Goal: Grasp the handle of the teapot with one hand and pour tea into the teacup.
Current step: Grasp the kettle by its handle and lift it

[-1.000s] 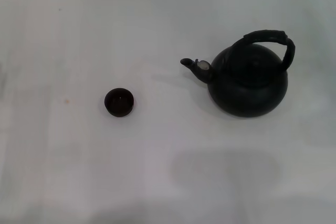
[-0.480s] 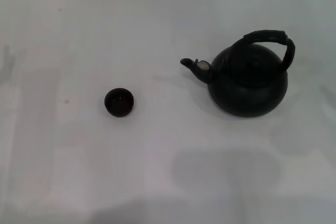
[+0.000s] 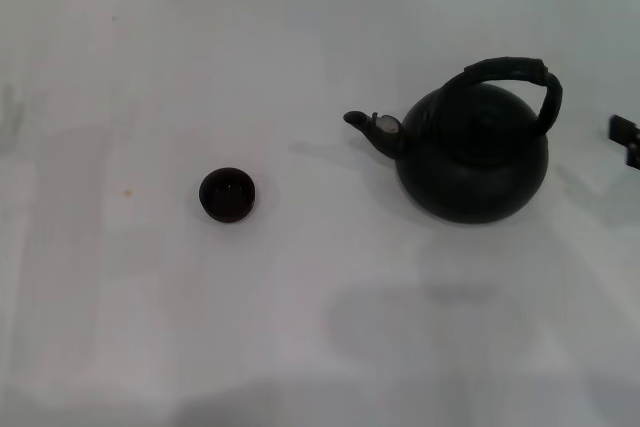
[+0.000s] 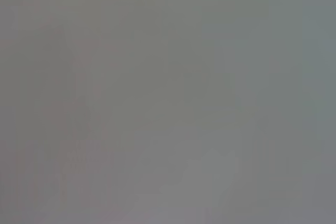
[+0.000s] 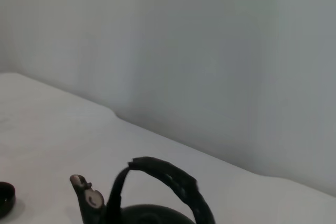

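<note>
The matte black teapot (image 3: pixel 475 157) stands upright on the white table at the right, its spout (image 3: pixel 372 128) pointing left toward the teacup. Its thick black arched handle (image 3: pixel 510 75) spans over the top. The small dark teacup (image 3: pixel 227 194) sits alone left of centre, well apart from the pot. My right gripper (image 3: pixel 626 139) just enters at the right edge, to the right of the handle and not touching it. In the right wrist view the handle (image 5: pixel 170 179), spout (image 5: pixel 86 199) and cup (image 5: pixel 6 199) show low in the picture. My left gripper is out of view.
The white table (image 3: pixel 320 307) spreads all around both objects. Its far edge runs along the top, with a pale wall (image 5: pixel 210 51) behind. The left wrist view shows only a plain grey blur.
A dark part of my right gripper has come into view at the right edge beside the teapot. The teapot and teacup have not moved.
</note>
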`<state>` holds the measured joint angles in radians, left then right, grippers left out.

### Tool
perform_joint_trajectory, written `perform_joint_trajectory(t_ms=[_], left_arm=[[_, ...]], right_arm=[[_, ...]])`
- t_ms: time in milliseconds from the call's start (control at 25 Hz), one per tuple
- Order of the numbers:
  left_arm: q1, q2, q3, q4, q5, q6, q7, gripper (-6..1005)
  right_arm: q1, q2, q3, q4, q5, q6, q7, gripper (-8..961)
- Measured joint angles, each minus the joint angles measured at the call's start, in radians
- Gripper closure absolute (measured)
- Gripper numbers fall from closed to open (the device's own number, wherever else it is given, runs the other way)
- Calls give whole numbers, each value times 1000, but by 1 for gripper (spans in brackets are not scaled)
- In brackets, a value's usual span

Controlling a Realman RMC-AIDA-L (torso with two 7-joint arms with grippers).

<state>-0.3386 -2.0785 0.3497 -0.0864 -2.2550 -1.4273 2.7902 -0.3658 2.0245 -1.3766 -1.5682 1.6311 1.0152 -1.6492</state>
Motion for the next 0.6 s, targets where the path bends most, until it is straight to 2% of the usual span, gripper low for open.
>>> perform_joint_trajectory(t_ms=[280, 600], left_arm=[[6, 0, 0, 1, 0, 1, 0, 106], [9, -2, 0, 1, 0, 1, 0, 107]], right_arm=[[-5, -3, -203, -117, -166, -205, 68, 203], [-5, -5, -324, -146, -226, -367, 75, 204]])
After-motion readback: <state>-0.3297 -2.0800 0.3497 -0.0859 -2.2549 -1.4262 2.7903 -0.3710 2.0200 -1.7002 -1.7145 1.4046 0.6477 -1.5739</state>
